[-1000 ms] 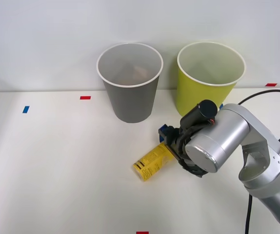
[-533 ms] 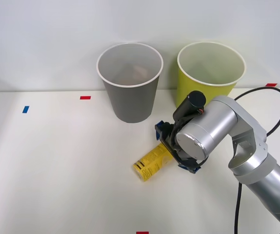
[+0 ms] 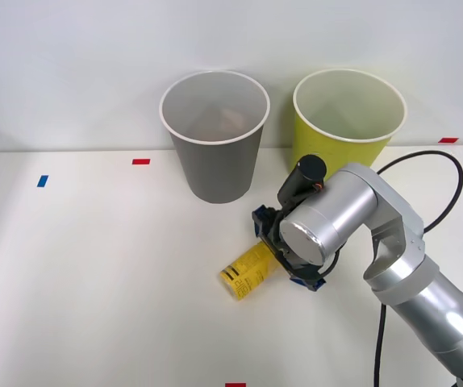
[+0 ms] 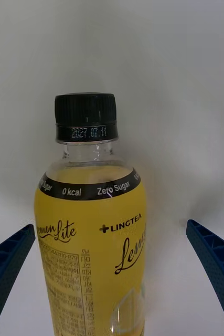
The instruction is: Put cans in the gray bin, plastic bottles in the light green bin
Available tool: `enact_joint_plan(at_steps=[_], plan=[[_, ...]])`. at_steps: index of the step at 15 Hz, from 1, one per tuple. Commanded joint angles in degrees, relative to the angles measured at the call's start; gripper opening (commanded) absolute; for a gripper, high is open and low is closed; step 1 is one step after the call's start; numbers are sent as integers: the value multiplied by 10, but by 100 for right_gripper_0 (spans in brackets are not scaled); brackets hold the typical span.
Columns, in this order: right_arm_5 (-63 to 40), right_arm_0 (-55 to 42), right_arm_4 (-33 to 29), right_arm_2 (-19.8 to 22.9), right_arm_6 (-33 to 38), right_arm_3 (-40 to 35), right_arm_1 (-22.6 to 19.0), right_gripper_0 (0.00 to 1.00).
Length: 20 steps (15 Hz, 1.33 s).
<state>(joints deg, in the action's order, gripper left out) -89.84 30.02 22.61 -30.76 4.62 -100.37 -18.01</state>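
Fingers (image 4: pixel 216 278) of the right gripper (image 3: pixel 284 251) are spread wide, one on each side of the yellow bottle (image 3: pixel 248 272), holding nothing. That bottle lies on its side on the white desk (image 3: pixel 94 274), before the gray bin (image 3: pixel 214 137) and light green bin (image 3: pixel 346 129). Bent at the elbow, the right arm (image 3: pixel 401 258) reaches low across the desk.

Bright, even light falls across the white tabletop (image 3: pixel 94 282), with faint soft shadows below the dark gray round bin (image 3: pixel 214 137) and the small yellow plastic bottle (image 3: pixel 249 270). A broad highlight gleams on the silver arm (image 3: pixel 352 214). At the wrist, bottle print is crisp; blue ribbed fingers (image 4: pixel 7 268) blur slightly.
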Motion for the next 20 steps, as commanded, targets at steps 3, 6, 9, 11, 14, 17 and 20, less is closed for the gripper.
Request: enact_joint_plan(at_steps=[3,6,9,11,14,17,20], plan=[[0,10,-33,0,-4,40,32,62],[0,9,-34,0,-3,40,32,0],[0,9,-49,0,-7,40,36,0],[0,9,-64,0,-11,37,41,0],[-1,2,-79,0,-29,6,39,0],[-1,-45,-132,0,-120,-76,25,0],[-1,-86,-192,-1,-222,-162,13,0]])
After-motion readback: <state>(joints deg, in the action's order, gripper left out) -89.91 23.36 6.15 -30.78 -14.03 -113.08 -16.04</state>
